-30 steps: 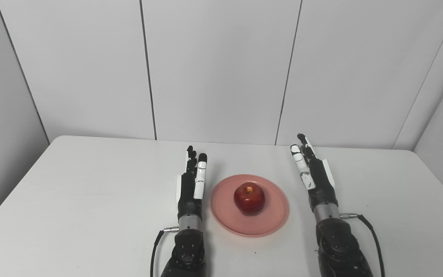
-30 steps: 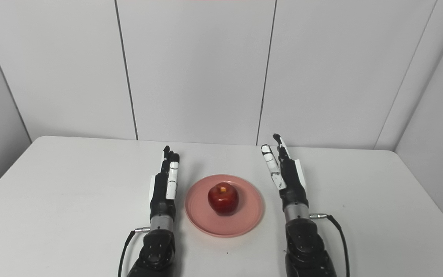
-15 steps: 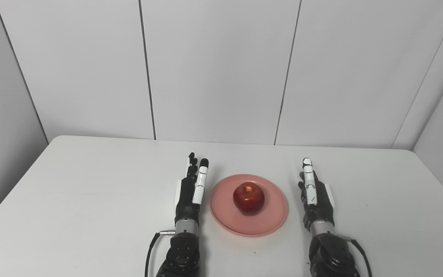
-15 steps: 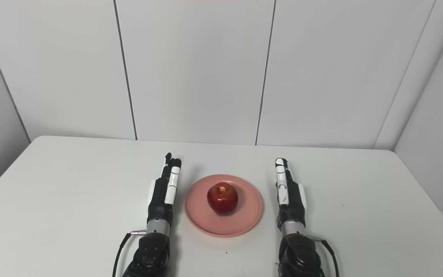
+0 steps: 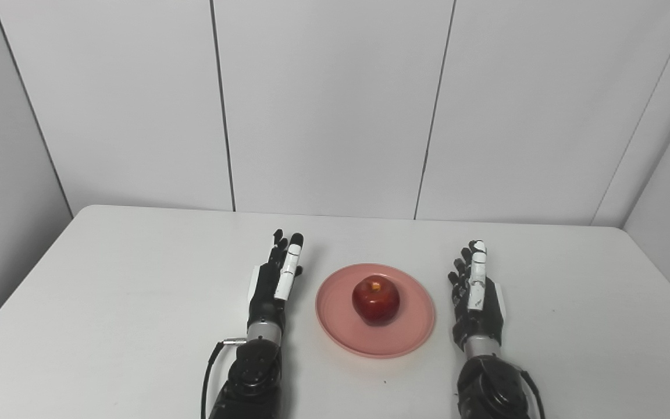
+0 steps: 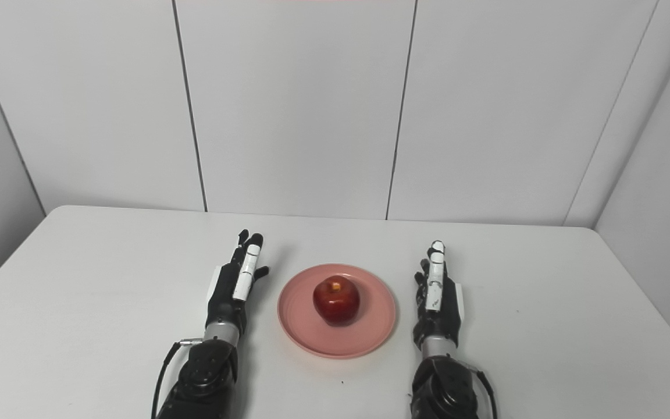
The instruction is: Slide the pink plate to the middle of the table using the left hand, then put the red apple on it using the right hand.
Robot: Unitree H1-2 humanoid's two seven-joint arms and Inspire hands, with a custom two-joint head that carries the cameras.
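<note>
left hand (image 5: 273,278) and right hand (image 5: 475,291) are held on edge beside the round pink plate (image 5: 413,326), fingers apart, holding nothing; shiny red apple (image 5: 376,299) on the plate

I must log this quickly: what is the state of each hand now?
Left hand: open, holding nothing, beside the pink plate.
Right hand: open, holding nothing; the red apple is on the plate.

lab booth, white wall panels (image 5: 335,105), white table (image 5: 108,302)
</note>
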